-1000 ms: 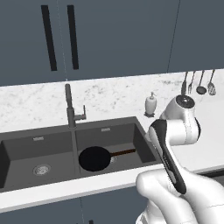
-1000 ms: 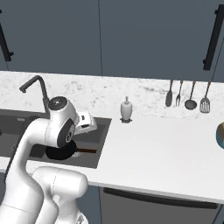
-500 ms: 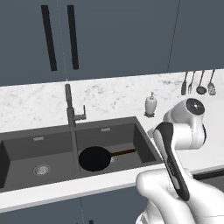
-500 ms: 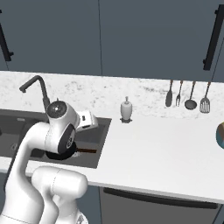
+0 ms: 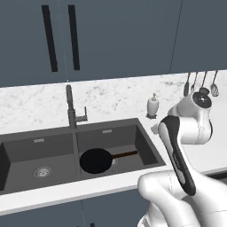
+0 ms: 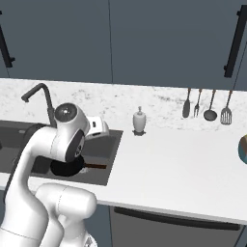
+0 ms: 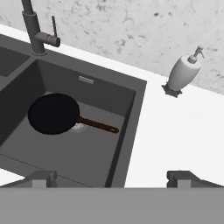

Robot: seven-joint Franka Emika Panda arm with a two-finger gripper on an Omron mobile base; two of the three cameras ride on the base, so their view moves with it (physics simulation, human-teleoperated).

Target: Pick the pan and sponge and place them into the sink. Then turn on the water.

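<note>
Kitchen: sink (image 5: 146,137), hanging utensils (image 6: 205,103)

The pan (image 5: 95,160) lies in the right basin of the sink (image 5: 142,135), handle toward the right. The faucet (image 5: 71,107) stands behind the divider. The dispenser (image 5: 153,106) stands on the tabletop (image 6: 183,164), right of the sink.

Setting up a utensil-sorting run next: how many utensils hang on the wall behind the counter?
4, in a row right of the soap dispenser: spatula, fork, ladle, slotted spatula. None looks hidden.
</note>
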